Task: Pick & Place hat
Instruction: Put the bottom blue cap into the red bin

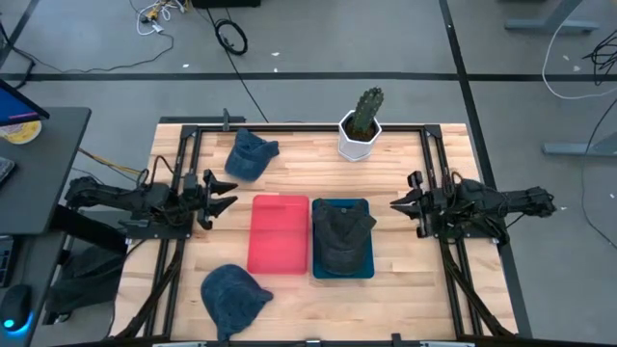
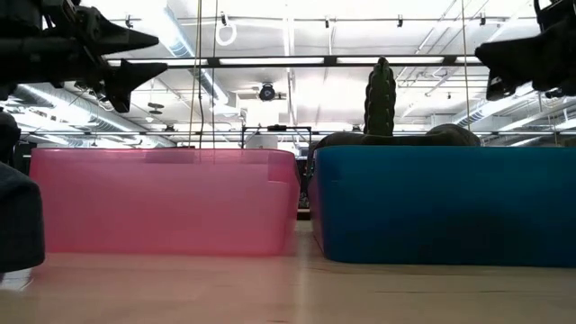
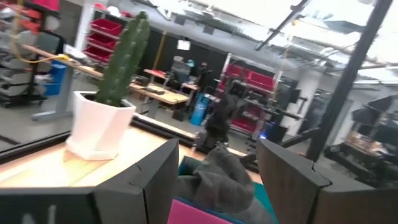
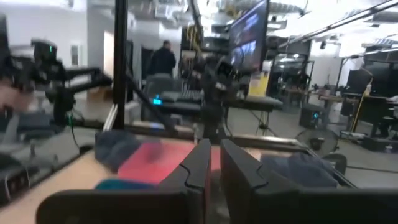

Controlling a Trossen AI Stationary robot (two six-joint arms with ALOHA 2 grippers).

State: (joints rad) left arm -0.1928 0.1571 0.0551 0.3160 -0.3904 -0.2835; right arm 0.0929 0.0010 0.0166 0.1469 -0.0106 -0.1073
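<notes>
Pale wooden tabletop point(image 1: 405, 280) lies under me, with a pink bin point(image 1: 280, 234) at its centre and a blue bin point(image 1: 342, 239) touching it at 3 o'clock. A dark grey hat point(image 1: 341, 234) is crumpled inside the blue bin. A second hat, blue denim point(image 1: 249, 154), lies on the wood at about 11 o'clock from the pink bin, and a third blue hat point(image 1: 231, 294) sits at about 7 o'clock, near the tabletop's front edge. A cactus in a white pot point(image 1: 362, 125) stands at 1 o'clock, by the far rail.

My left gripper point(image 1: 220, 196) hangs above the wood at 9 o'clock of the pink bin, apart from it; its fingers point(image 3: 155, 180) are partly open and hold nothing. Between them, in the left wrist view, I see the grey hat heaped in the blue bin and the cactus off to one side.

My right gripper point(image 1: 405, 205) hovers at 3 o'clock of the blue bin, clear of it. Its fingers point(image 4: 239, 168) are nearly together, only a narrow gap between them, gripping nothing. In the low view both of my grippers sit well above the bins' rims.
</notes>
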